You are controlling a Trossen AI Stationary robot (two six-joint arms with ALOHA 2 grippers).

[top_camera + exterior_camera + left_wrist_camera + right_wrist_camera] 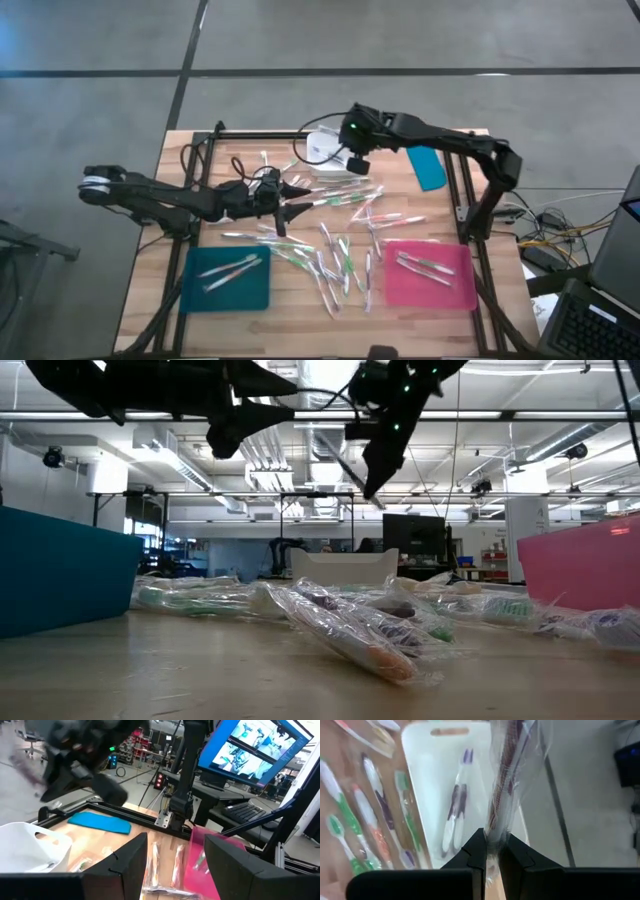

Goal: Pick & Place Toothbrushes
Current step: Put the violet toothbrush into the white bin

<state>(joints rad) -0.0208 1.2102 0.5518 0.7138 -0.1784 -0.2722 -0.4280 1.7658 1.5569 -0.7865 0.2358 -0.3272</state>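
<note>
At upper centre of the high view, the right claw (492, 851) pinches a wrapped toothbrush (504, 780) above the white bin (427, 780) and should, by judgement, release only once centred over it, while the left claw (283, 203) hovers wide mid-surface.

Teal tray (228, 290), pink tray (430, 285), white bin (470, 785), purple-accented wrapped toothbrush (456, 810).

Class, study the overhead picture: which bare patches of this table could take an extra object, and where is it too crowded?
Bare wood lies left of the teal tray and along the front edge between it and the pink tray. The middle is crowded with toothbrushes, with both arms working above it.
</note>
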